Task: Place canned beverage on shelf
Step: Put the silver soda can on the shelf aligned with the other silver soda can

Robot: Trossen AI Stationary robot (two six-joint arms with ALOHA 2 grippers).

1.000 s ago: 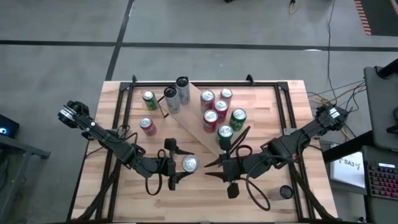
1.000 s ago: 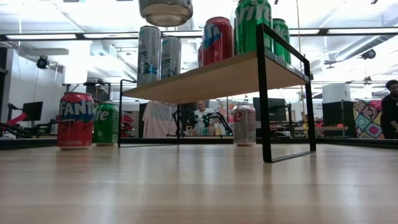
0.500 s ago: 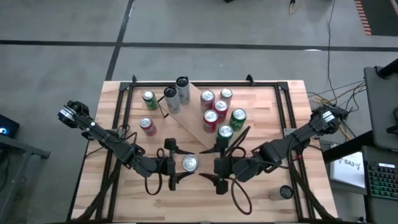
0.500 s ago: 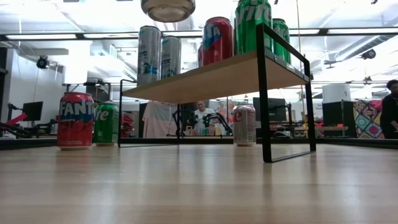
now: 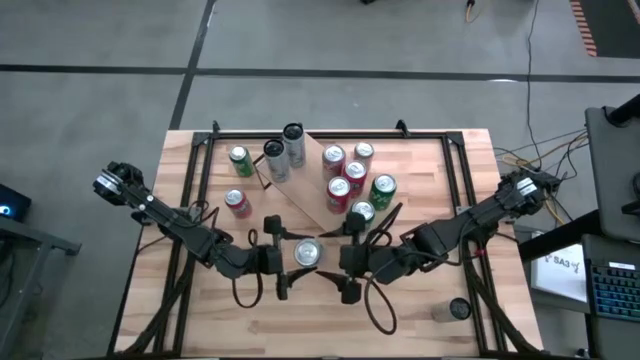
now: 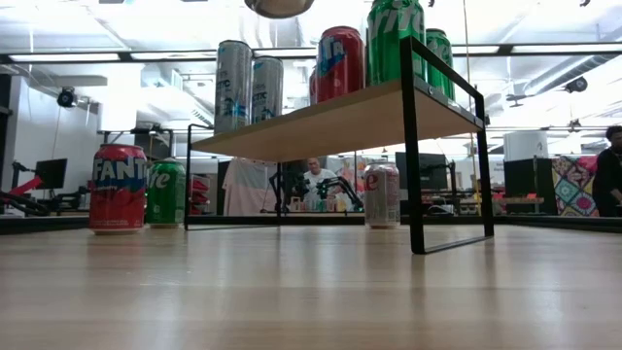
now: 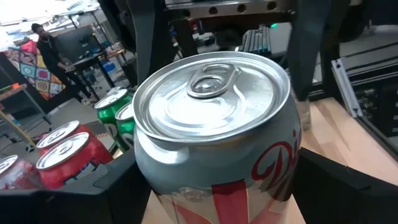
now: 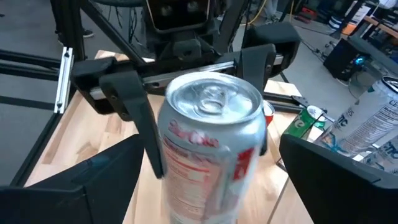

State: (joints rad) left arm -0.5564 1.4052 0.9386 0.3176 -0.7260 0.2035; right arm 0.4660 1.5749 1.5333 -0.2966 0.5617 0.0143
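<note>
Right now the left gripper [image 5: 283, 257] is holding a silver Diet Coke can [image 5: 306, 254] upright in the air above the tabletop [image 5: 440, 170], its fingers [image 7: 93, 186] pressing against the can's two sides. At the can's 3 o'clock in the high view, the right gripper [image 5: 343, 256] is facing it with its fingers [image 8: 87, 180] spread wide on either side of the can, not visibly touching it. In the low view only the can's bottom [image 6: 279, 6] is peeking in at the upper edge, above the shelf [image 6: 321, 122].

At 12 o'clock from the held can, the shelf [image 5: 315, 185] is standing diagonally on the tabletop, carrying two tall silver cans [image 5: 283, 150] at its far end and red [image 5: 341, 178] and green soda cans [image 5: 382, 188] nearer. A green can [image 5: 240, 160] and a red Fanta can [image 5: 237, 203] are standing on the tabletop at about 10 o'clock of the shelf.
</note>
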